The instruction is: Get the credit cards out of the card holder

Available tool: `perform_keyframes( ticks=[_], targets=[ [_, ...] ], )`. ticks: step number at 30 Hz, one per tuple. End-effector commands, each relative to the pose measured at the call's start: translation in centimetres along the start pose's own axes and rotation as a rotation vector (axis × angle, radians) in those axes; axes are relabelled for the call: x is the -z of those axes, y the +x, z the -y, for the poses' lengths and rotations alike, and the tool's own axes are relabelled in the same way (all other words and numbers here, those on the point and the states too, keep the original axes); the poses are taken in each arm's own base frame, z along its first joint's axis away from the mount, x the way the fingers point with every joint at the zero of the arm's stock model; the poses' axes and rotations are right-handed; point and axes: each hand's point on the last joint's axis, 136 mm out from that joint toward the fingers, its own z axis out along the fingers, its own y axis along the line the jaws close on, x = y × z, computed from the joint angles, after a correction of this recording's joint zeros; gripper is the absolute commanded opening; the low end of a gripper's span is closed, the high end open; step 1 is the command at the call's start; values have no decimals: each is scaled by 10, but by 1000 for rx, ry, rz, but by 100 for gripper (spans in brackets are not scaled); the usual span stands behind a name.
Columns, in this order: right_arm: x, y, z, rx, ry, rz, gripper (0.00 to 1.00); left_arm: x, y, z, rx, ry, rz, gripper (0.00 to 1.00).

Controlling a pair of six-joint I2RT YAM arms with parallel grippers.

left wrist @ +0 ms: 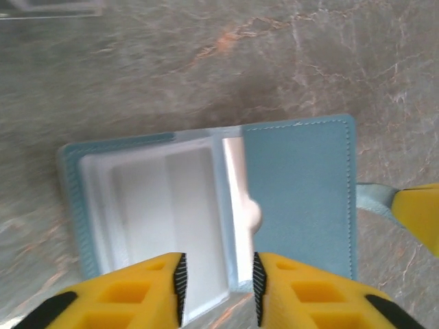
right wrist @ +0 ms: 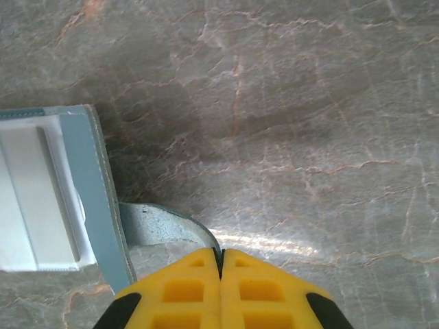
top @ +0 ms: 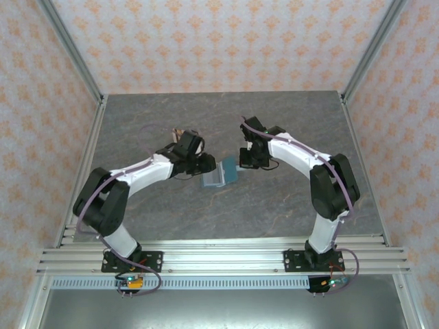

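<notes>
The card holder (top: 221, 175) lies open in the middle of the table, a teal bifold (left wrist: 299, 199) with a white pocket panel (left wrist: 154, 212) on its left half. A pale pinkish card (left wrist: 235, 181) shows as a strip at the crease, tucked in the teal pocket. My left gripper (left wrist: 218, 282) is open at the holder's near edge, its jaws either side of that strip and touching nothing. My right gripper (right wrist: 221, 258) is shut on the holder's teal strap (right wrist: 161, 226), beside the holder's edge (right wrist: 89, 178). From above, the left gripper (top: 204, 163) and right gripper (top: 242, 162) flank the holder.
A small brownish thing (top: 177, 131) lies behind the left wrist, too small to identify. The edge of a pale flat thing (left wrist: 48, 7) shows on the grey marbled table (top: 288, 123) at the top of the left wrist view. Metal rails and patterned walls enclose the table.
</notes>
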Motion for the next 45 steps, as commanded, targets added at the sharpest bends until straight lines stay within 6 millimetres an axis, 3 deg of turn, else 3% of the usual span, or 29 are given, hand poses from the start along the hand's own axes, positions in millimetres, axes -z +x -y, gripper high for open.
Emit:
perform_keyframes(
  ticks=[1,5,10,13,17,22,26,30,32,36,45],
  targets=[
    [-10,-6,8,3,9,13,4,-12,-6,31,-48,35,-18,27],
    [-12,-8,4,10,-20,-1,7,-35,-3,44,-72,-4,-60,19],
    [-12,-6,0,-5,-64,-12,17,-63,4,25,-57,-117,-99,7],
    [-2,-6,-4,-23,-113,34,31,-70,5,18,-50,-140,-98,4],
    [13,-3,-12,-35,-183,74,37,-75,8,16,-36,-140,-102,3],
    [10,1,-20,-61,-239,56,35,-74,7,16,-58,-144,-103,1],
    [9,2,-22,-81,-257,55,26,-77,15,8,-91,-164,-136,0],
    [26,-4,2,-137,-144,166,18,-80,28,0,-96,-151,-162,0],
    [29,-3,4,-139,-142,179,17,-81,33,-3,-102,-143,-167,0],
    [11,5,-9,-138,-194,74,7,-84,40,-6,-118,-135,-193,0],
    [-24,-7,-19,-172,-205,10,6,-77,28,7,-72,-78,-148,0]
  ],
)
